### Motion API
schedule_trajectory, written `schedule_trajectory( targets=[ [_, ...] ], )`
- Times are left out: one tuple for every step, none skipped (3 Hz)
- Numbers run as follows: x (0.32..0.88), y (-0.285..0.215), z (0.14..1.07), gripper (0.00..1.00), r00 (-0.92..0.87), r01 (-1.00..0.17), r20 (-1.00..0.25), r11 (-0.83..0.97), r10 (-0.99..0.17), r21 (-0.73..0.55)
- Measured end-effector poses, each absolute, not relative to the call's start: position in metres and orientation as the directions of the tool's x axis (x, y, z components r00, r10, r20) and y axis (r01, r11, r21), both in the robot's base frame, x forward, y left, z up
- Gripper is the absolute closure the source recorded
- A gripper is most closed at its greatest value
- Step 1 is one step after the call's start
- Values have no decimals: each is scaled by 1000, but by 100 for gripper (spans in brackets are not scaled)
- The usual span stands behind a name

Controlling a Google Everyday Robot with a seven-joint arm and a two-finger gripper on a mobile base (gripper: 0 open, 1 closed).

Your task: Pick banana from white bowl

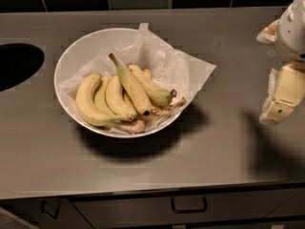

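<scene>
The cream two-finger gripper [269, 75] hangs at the right edge, seemingly parted and empty, well apart from the straight yellow banana [133, 87] in the round white bowl [63, 56].

The tool [272, 75] hangs at the right, bare table [228, 142] between it and the white bowl [71, 46]; the banana [132, 86] lies topmost.

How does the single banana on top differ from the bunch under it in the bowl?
The banana is nearly straight; the bunch is curved. The banana lies loose on top, stem toward the back; the bunch's bananas join at the front. Both are yellow, in the white bowl. The gripper is off to the right.
</scene>
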State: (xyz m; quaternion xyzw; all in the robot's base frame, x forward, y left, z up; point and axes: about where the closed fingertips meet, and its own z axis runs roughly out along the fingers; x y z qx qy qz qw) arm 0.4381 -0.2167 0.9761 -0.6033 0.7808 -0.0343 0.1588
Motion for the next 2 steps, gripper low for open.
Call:
schedule_trajectory(
  targets=[
    [438,-217,976,0,-221,-931,-207,269,-953,-246],
    [437,-192,991,0,-156,-935,-218,215,-963,-281]
  ],
)
